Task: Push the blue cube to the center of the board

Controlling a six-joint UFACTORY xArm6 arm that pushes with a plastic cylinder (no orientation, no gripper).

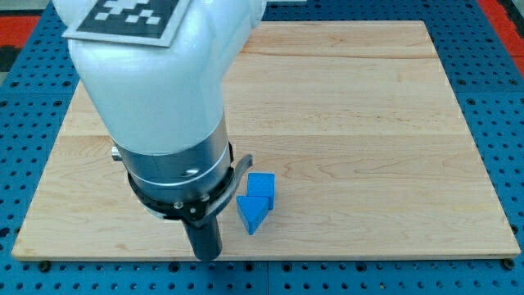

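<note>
A blue cube [262, 186] sits on the wooden board [352, 123] just below the view's centre. A blue triangular block [252, 212] touches it just below and to its left. My dark rod comes down from the large white arm body [155, 90] at the view's left. My tip [206, 254] is at the board's bottom edge, left of and a little below the triangular block, apart from both blocks.
The board lies on a blue perforated table [499, 98]. The arm's white body and dark collar [180, 192] cover the board's left part, with a black and white marker [123, 18] on top.
</note>
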